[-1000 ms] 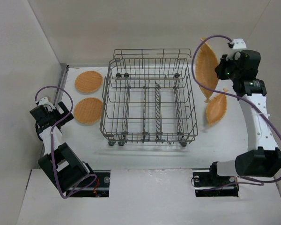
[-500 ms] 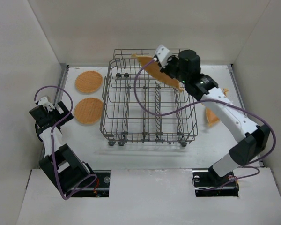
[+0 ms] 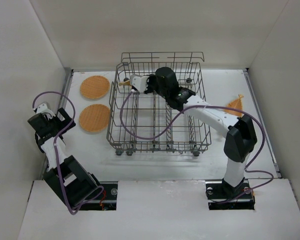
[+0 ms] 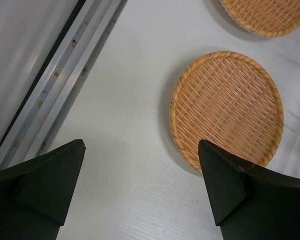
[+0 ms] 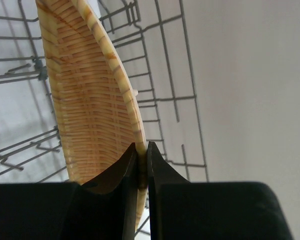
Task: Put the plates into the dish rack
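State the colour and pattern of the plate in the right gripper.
The plate: orange-tan basket weave, clearest in right wrist view.

We find the grey wire dish rack (image 3: 160,141) upright at table centre. The first plate (image 3: 94,86), woven orange-tan, lies flat at its 10 o'clock. The second plate (image 3: 94,117) lies flat at 9 o'clock. The third plate (image 5: 90,100) is edge-on at the 11 o'clock corner. The fourth plate (image 3: 235,105) is tilted at 3 o'clock.

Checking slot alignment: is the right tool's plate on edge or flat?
On edge: the plate shows as a thin sliver from above, rim pinched in the shut right tool.
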Available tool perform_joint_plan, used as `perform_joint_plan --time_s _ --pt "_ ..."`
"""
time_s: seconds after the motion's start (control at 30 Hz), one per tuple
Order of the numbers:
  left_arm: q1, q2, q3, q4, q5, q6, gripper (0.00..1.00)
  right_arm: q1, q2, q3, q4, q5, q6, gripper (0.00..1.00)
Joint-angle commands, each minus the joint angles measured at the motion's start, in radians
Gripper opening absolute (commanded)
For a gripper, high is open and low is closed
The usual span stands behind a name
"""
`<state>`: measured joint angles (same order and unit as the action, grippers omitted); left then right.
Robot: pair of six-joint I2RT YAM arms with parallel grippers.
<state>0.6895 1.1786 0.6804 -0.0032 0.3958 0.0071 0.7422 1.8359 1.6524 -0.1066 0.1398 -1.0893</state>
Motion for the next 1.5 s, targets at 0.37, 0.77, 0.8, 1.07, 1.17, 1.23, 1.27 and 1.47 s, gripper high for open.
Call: perform_joint_plan --time_s 0.37,0.77,0.8,1.07,1.17,1.23,1.27,1.47 --pt "0.034 -0.005 0.001 0.035 0.054 -0.022 1.00 0.033 0.095 0.030 0.246 0.003 -0.152 0.00" --pt "0.046 0.003 0.005 0.035 0.063 -0.033 1.00 0.033 0.200 0.053 0.283 -0.011 -0.182 0.00" --pt "0.048 0.003 0.005 0.035 0.066 -0.035 1.00 0.035 0.209 0.059 0.283 -0.012 -0.187 0.00" --pt "0.054 0.009 0.008 0.034 0.074 -0.038 1.00 0.039 0.256 0.092 0.268 -0.014 -0.192 0.00" --pt "0.055 0.010 0.008 0.035 0.074 -0.038 1.00 0.042 0.273 0.087 0.265 -0.011 -0.185 0.00" --pt "0.055 0.010 0.008 0.035 0.074 -0.039 1.00 0.044 0.283 0.081 0.265 -0.009 -0.182 0.00" --pt "0.057 0.010 0.008 0.035 0.074 -0.039 1.00 0.045 0.287 0.078 0.265 -0.009 -0.179 0.00" --pt "0.057 0.010 0.008 0.035 0.074 -0.041 1.00 0.058 0.313 0.064 0.260 0.007 -0.150 0.00"
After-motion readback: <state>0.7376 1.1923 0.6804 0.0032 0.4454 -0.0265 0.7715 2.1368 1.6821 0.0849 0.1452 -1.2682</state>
